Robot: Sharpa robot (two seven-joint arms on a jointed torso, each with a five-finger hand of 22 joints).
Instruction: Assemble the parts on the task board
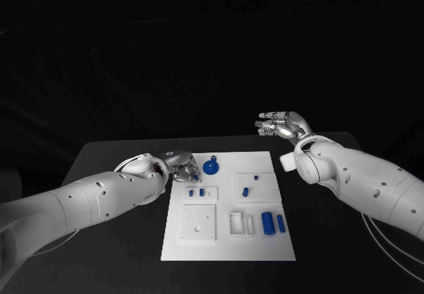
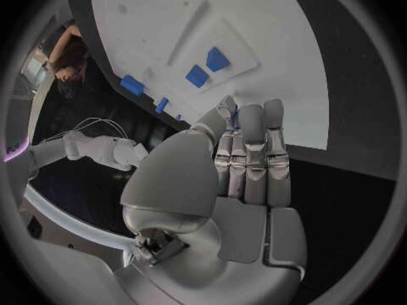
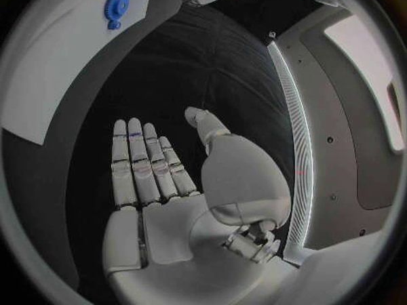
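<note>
Left hand curled, empty, at task board edge; right hand spread, empty

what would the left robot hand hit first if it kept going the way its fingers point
Probably the round blue part on the board: the left robot hand points at it from the board's edge, though depth is unclear.

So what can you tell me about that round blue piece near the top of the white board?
The round blue part looks like a small gear: a flat toothed disc, as the right wrist view shows, with a small stub at one edge. It looks like plastic. It lies on the task board near its far edge. The left hand is close beside it; whether they touch is unclear.
</note>
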